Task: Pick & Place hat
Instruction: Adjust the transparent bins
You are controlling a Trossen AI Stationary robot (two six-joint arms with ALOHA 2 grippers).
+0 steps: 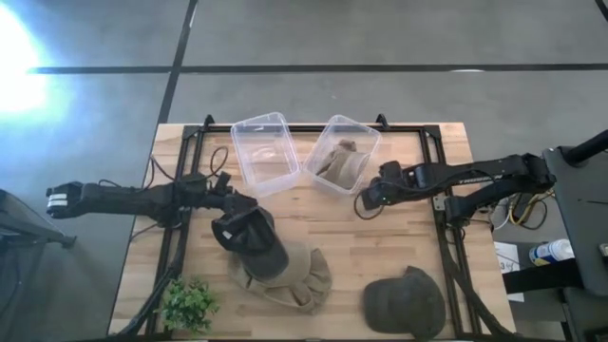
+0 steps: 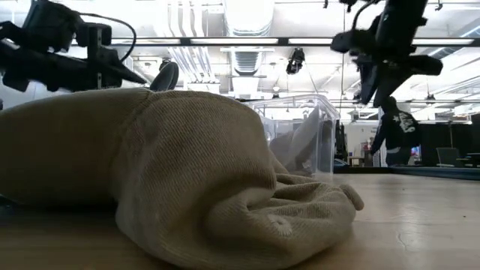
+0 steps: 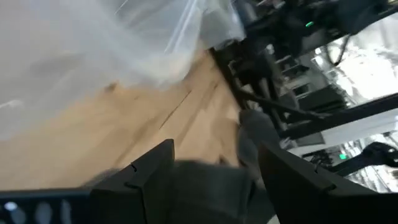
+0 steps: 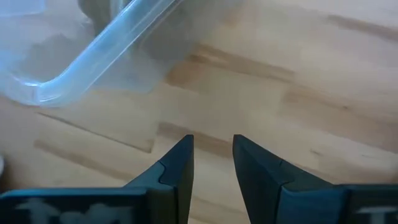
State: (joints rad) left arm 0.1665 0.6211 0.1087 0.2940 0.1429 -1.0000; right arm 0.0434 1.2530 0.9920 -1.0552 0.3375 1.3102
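A dark grey hat (image 1: 253, 241) is at the end of my left gripper (image 1: 231, 215), which reaches in from the table's left and is part open around it. This hat overlaps a beige hat (image 1: 290, 275) that lies on the table and fills the low view (image 2: 172, 180). A dark olive cap (image 1: 406, 304) lies near the front right. My right gripper (image 1: 367, 201) hangs above bare wood beside the right clear container (image 1: 340, 163), slightly open with nothing between its fingers (image 4: 213, 163). My left gripper has the dark hat's grey cloth (image 3: 205, 186) between its two widely spread fingers (image 3: 149, 169). It comes nearly level from the table's left. The hat sticks out beyond the fingers over the beige hat; whether it is clear of that hat I cannot tell.
Two clear containers stand at the back: the left one (image 1: 263, 152) and the right one, which holds brown cloth (image 1: 334, 160). A small green plant (image 1: 188, 304) stands at the front left. Black frame rails and cables run along both table sides.
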